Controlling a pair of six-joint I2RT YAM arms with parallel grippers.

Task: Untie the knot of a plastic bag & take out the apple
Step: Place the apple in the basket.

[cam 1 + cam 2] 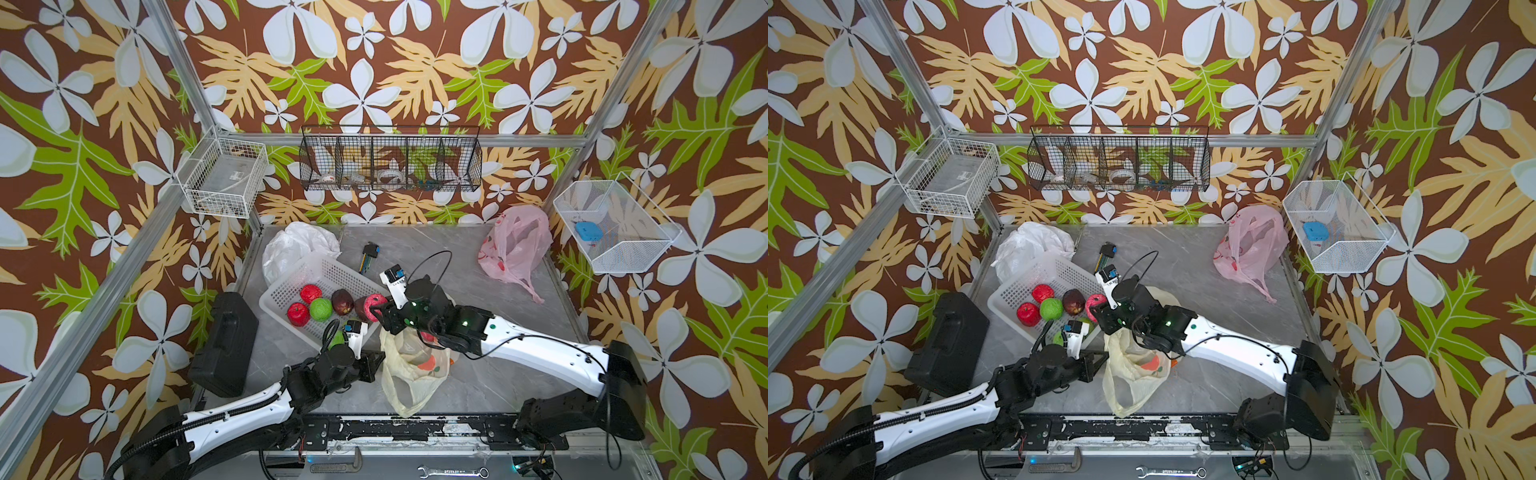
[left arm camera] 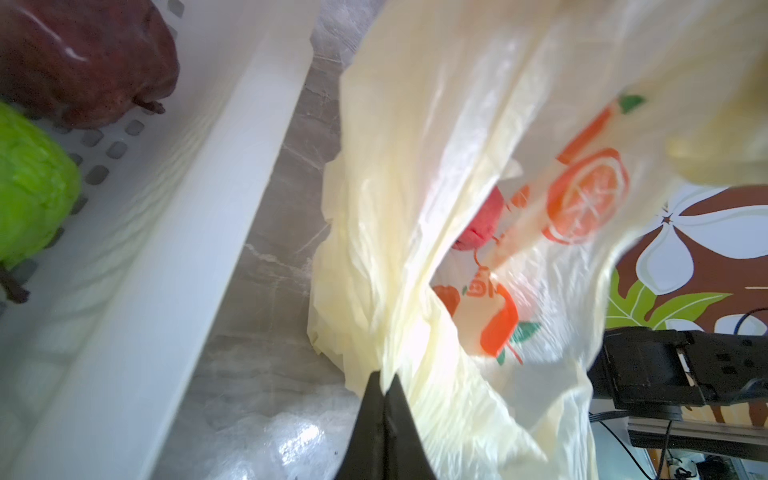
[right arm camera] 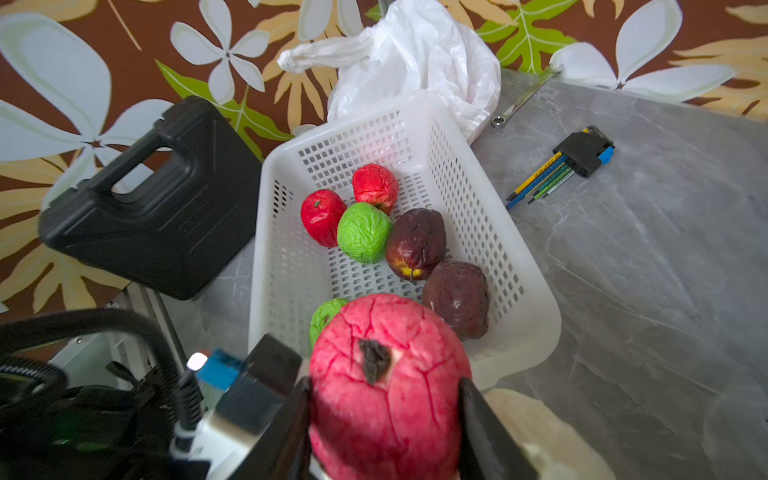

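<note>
Pink apple point(image 3: 388, 365) sits clamped in the right gripper point(image 3: 386, 399), clear of the bag point(image 2: 436, 166) and at the near rim of the basket point(image 3: 536, 324), whose open floor lies just ahead. Left gripper point(image 2: 384, 384), nearer the bag, pinches its edge.

The yellow bag point(image 2: 415, 166) hides most of a red thing point(image 2: 482, 216), and the frame edge crops the pink apple point(image 3: 386, 395)

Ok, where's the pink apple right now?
In both top views the pink apple sits gripped in the right tool, at the right-hand corner of the white basket, just beyond the yellow bag.
</note>
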